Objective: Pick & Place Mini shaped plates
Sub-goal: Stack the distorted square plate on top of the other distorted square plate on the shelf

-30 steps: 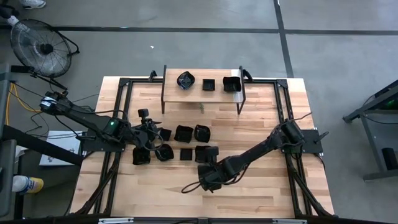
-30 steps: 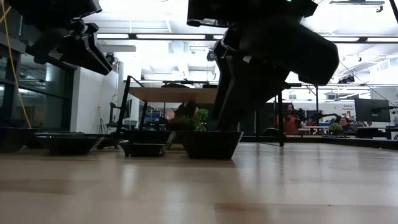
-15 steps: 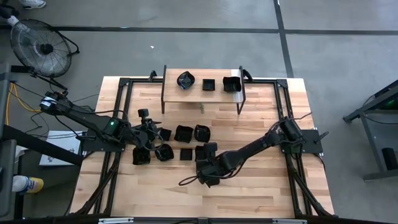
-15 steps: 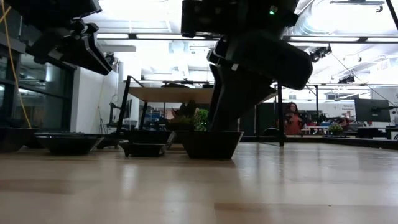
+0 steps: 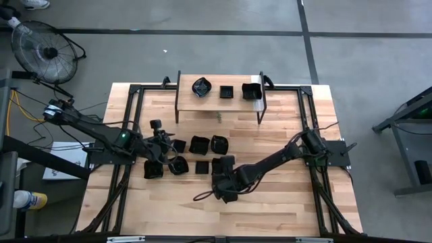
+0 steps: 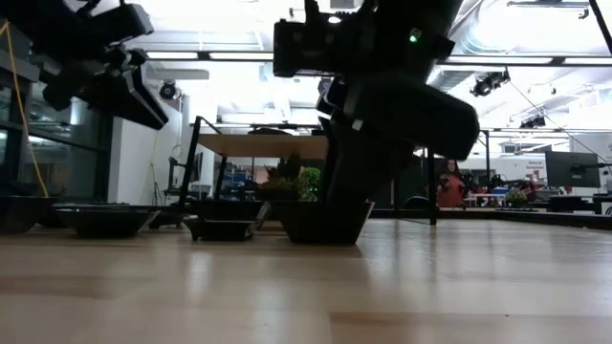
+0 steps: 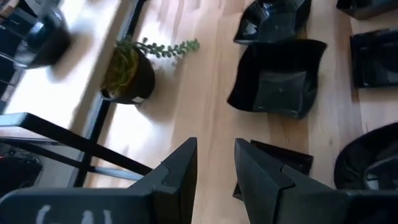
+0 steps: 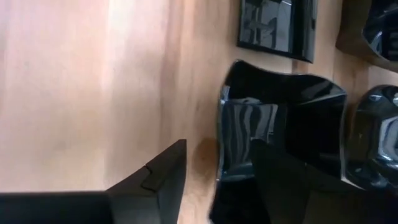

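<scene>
Table: pale wooden butcher-block tabletop (image 5: 270,128) in a black metal frame, grey concrete floor around it.
Shelf: raised wooden shelf (image 5: 209,98) at the far edge; three glossy black mini dishes on it – a scalloped dish (image 5: 201,87), a small square dish (image 5: 227,91), a deeper angular dish (image 5: 251,90).
Right arm: dark jointed arm reaching from the right side toward table centre; right gripper (image 5: 223,174) low over the near end of the plate cluster.
Right claw: fingers spread; one finger (image 8: 273,171) lies over the wavy-rimmed square black plate (image 8: 292,124), the other on bare wood beside its rim. Contact with the rim: cannot tell.
Left arm: dark arm from the left side; left gripper (image 5: 162,138) raised above the left end of the cluster.
Left claw: narrowly parted, empty (image 7: 214,165).
Plates: cluster of glossy black mini plates (image 5: 199,145) on the table, mid-table, between the two grippers.
Plant: small green succulent in a black pot (image 7: 127,71) on the table near the shelf.
</scene>
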### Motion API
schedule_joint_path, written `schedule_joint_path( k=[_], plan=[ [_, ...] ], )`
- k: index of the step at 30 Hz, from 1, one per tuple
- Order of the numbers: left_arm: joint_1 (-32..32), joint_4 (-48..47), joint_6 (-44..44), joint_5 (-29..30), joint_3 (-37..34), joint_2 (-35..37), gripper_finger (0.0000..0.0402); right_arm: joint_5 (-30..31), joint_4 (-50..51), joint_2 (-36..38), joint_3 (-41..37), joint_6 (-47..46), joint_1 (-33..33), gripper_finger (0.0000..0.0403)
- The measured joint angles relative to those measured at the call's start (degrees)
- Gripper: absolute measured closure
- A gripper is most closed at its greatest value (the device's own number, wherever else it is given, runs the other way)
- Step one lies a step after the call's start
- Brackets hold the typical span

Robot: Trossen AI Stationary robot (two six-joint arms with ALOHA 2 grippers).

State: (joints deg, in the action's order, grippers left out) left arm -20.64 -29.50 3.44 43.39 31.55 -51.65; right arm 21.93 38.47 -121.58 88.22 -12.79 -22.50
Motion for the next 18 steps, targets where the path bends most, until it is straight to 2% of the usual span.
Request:
schedule_joint_path(
  k=[9, 18],
  plan=[
    [-0.01, 2.61, -1.00, -0.39, -0.96, 0.01, 0.0299, -0.22, -0.17, 0.00, 0.00, 0.84, 0.04, 0.0291],
    [0.00, 2.89, -1.48, -0.39, -0.98, 0.01, 0.0299, 0.24, -0.17, 0.00, 0.00, 1.28, 0.04, 0.0334]
  ],
)
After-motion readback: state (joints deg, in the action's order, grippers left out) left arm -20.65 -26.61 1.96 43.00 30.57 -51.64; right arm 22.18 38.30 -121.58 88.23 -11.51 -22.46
